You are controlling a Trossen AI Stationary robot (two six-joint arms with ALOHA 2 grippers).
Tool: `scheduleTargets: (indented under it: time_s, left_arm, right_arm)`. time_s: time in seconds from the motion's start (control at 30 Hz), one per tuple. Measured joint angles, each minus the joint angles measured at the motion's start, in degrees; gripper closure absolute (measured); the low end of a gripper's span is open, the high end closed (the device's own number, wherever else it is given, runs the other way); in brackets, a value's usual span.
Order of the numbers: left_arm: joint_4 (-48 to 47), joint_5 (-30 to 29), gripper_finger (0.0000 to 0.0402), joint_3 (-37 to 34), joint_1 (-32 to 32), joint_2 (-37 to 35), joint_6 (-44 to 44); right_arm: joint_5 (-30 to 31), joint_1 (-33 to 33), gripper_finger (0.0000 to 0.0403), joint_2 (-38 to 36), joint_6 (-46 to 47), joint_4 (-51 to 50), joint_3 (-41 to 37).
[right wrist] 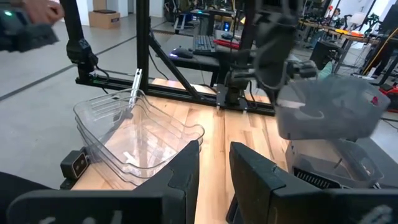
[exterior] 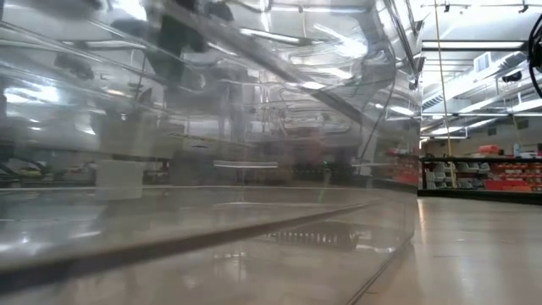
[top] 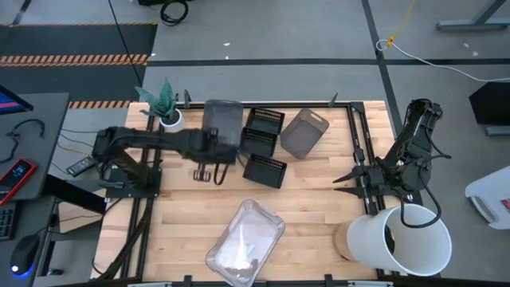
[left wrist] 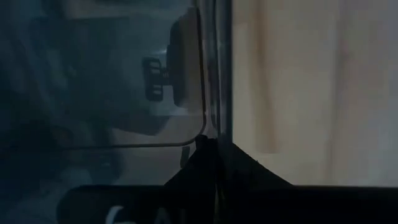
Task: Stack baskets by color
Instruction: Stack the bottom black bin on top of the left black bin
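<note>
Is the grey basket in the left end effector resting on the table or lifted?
Lifted: the right wrist view shows the grey basket hanging level above another grey basket, gripped by the shut left end effector.

White bucket [top: 406,239], potted plant [top: 166,108]

This is a robotics lab or workshop inside a large industrial hall. A wooden table [top: 311,199] framed in black metal rails stands on a bare grey concrete floor [top: 279,32] marked with striped hazard tape [top: 76,58]. At nine o'clock a desk carries a keyboard [top: 6,219] and mouse [top: 24,253]. Cables [top: 430,57] trail across the floor at one o'clock. Further workstations with a keyboard [right wrist: 204,43] and distant stocked shelving [exterior: 483,174] stand under strip ceiling lights [exterior: 487,103].
</note>
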Motion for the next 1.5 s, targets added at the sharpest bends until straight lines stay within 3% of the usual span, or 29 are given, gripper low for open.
scheduleTargets:
  time_s: [0.23, 0.5, 0.93, 1.5]
  left_arm:
    - [2.2, -1.4, 0.0397, -2.7, 10.1, 0.0, 10.6]
    - [9.1, -2.3, 0.0397, -5.8, 16.3, 0.0, 17.1]
    - [17.1, 1.1, 0.0397, -12.1, 17.9, 0.0, 19.6]
    - [17.9, 5.9, 0.0397, -12.2, 18.0, 0.0, 14.9]
  right_arm:
    - [0.0, 0.0, 0.0308, 0.5, 0.5, -0.2, 0.0]
    - [-0.4, 0.0, 0.0308, 1.6, 0.9, -0.2, 0.0]
    - [-0.4, 0.0, 0.0308, 1.5, 1.3, -0.1, 0.0]
    - [-0.4, 0.0, 0.0308, 1.5, 1.3, -0.1, 0.0]
